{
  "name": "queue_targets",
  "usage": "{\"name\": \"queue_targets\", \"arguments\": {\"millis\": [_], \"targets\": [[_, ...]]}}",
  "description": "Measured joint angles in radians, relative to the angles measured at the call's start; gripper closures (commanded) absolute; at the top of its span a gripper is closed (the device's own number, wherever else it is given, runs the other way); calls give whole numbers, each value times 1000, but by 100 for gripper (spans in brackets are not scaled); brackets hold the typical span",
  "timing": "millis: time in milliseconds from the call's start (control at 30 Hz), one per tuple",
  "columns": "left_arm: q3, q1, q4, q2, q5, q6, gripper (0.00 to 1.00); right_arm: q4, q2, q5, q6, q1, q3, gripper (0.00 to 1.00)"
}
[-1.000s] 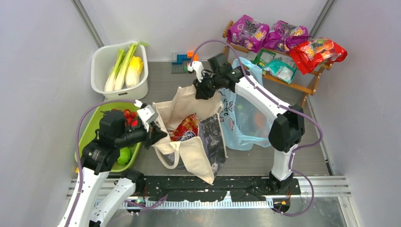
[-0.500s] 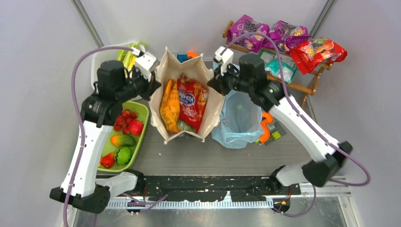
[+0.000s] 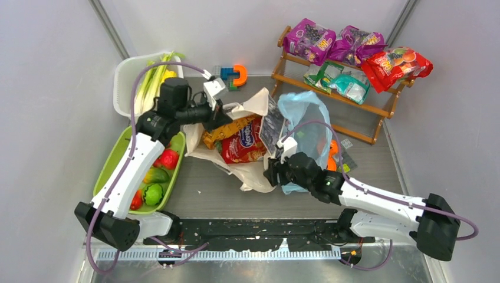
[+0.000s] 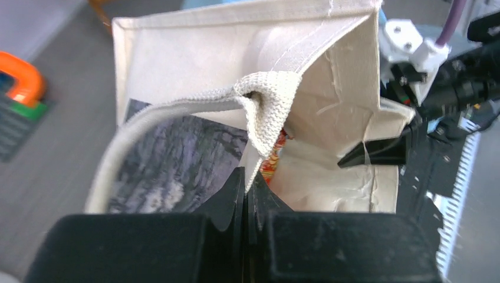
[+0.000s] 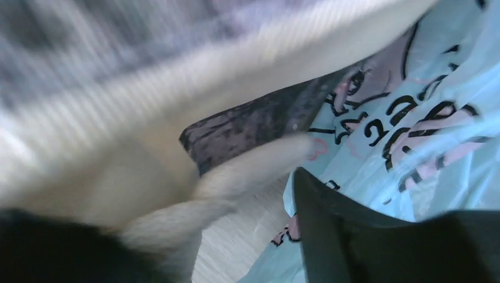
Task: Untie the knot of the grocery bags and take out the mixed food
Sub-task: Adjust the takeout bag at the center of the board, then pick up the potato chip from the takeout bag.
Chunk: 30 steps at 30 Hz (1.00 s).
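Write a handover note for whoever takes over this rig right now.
Left gripper: shut on the canvas tote rim by its strap, holding the mouth open.
Right gripper: open at the tote's near edge; its view is blurred.
Done: green-white stalks in the white tub, fruits in the green tray; no knot seen on the light-blue plastic bag.
Left: red snack packet and orange snack packet inside the tote; the blue bag's contents are unclear.
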<state>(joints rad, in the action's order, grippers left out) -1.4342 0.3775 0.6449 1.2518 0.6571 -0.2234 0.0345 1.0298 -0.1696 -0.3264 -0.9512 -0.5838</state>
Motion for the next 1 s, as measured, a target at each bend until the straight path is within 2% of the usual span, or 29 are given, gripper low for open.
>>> {"name": "queue_targets", "arguments": {"millis": [67,133,333,500,567,700,900,1000], "targets": [[62,27,-27,0,16,11,100,70,-45,-24,-18,-11,19,12],[98,43,-56,-4,24,24,100,141,-132,-50,-6,-16,-3,3],[143,61,-133,-33,19,127,100,275,-343,-76,123,-18,-239,3],[89,94,-113,-34,-30,215,100,266,-408,50,248,-25,-388,9],[49,100,-89,-31,-48,247,100,251,-376,114,281,-35,-428,11],[-8,106,-54,-23,-80,299,100,220,-212,199,348,-108,-517,13],[-17,107,-26,-11,-98,330,100,254,85,171,452,-265,-647,13],[-20,107,-22,0,-101,343,100,288,179,128,480,-304,-691,12]]}}
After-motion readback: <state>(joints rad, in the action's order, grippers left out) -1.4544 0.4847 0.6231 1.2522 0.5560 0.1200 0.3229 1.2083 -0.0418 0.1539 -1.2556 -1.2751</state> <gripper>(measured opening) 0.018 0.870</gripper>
